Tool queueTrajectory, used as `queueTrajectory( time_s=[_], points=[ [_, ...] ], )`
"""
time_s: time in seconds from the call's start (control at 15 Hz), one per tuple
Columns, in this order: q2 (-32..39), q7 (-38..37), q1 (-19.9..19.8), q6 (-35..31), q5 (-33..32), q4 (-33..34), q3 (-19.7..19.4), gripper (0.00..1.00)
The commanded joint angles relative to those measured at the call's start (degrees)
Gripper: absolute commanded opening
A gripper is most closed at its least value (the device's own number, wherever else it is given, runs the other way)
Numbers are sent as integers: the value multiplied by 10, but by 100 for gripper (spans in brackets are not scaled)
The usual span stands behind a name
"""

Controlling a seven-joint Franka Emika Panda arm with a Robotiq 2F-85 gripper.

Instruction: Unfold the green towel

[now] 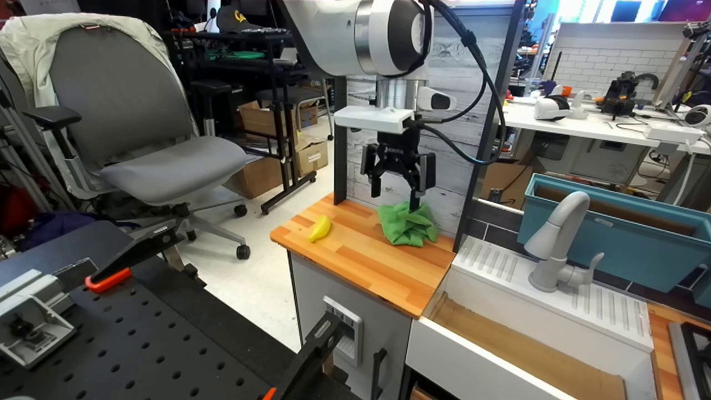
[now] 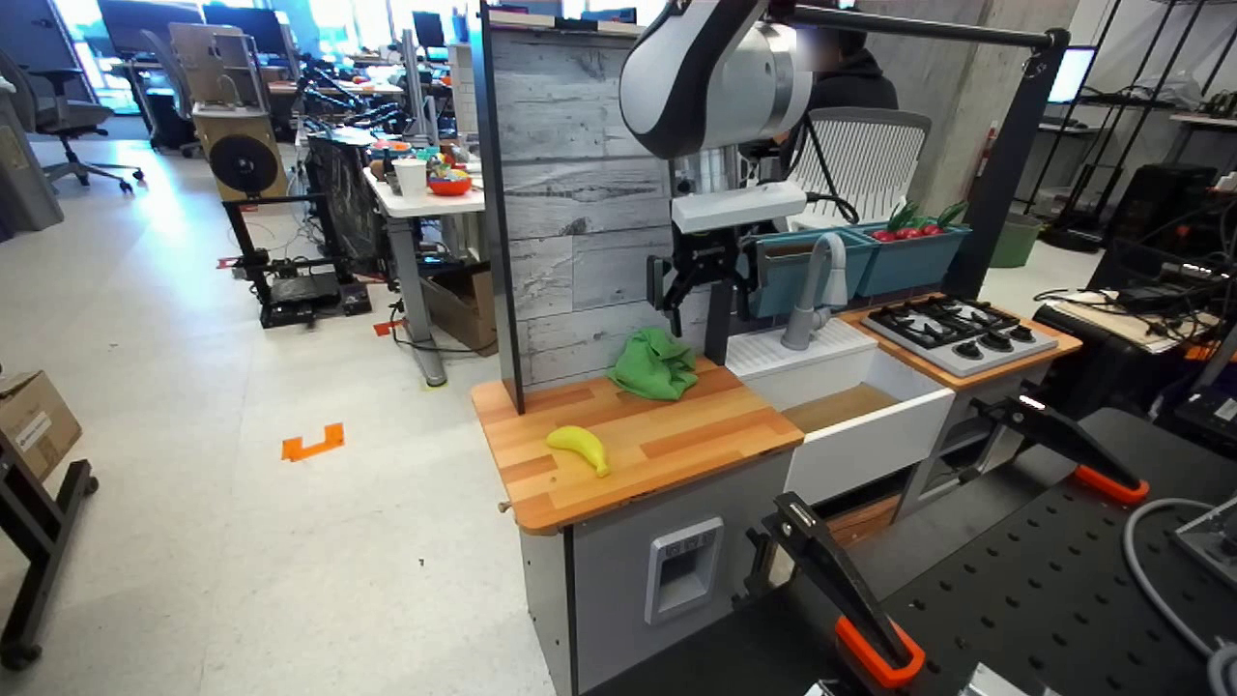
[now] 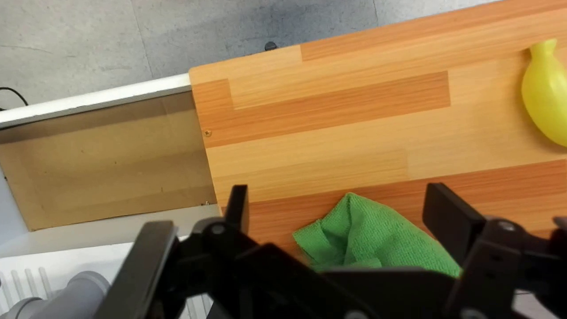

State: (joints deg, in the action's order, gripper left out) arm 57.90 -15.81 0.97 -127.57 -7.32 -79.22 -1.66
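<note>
The green towel (image 1: pixel 406 226) lies crumpled in a heap on the wooden counter (image 1: pixel 383 266), close to the grey plank back panel. It also shows in an exterior view (image 2: pixel 654 365). My gripper (image 1: pixel 395 196) is open and empty, pointing down above the towel; it also shows in an exterior view (image 2: pixel 708 317). In the wrist view the towel (image 3: pixel 385 235) lies between and below the open fingers (image 3: pixel 337 199), with a folded corner pointing away from the gripper. The gripper body hides the rest of the towel there.
A yellow banana (image 2: pixel 580 447) lies on the counter near its outer end. The plank panel (image 2: pixel 580 193) rises behind the towel. A white sink (image 1: pixel 500 355) with a grey faucet (image 1: pixel 555 244) adjoins the counter. A teal planter box (image 1: pixel 616 233) stands behind the sink.
</note>
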Motion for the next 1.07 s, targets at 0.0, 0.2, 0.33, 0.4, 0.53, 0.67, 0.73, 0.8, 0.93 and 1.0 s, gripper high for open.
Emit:
queueTrajectory(
  time_s=[0.0, 0.2, 0.33, 0.4, 0.53, 0.67, 0.73, 0.8, 0.93, 1.0],
  points=[
    [66, -13, 13, 20, 22, 95, -16, 100],
    [102, -28, 13, 25, 27, 147, -20, 100],
    [124, -37, 14, 27, 31, 178, -23, 100],
    [133, -41, 15, 30, 32, 193, -25, 100],
    [153, -49, 16, 40, 33, 224, -28, 100],
    [171, -57, 17, 58, 31, 254, -31, 100],
    [181, -61, 17, 68, 31, 271, -32, 100],
    [190, -65, 17, 77, 30, 287, -34, 100],
    [208, -74, 18, 97, 30, 318, -36, 100],
    [217, -80, 18, 104, 30, 334, -37, 100]
  ],
)
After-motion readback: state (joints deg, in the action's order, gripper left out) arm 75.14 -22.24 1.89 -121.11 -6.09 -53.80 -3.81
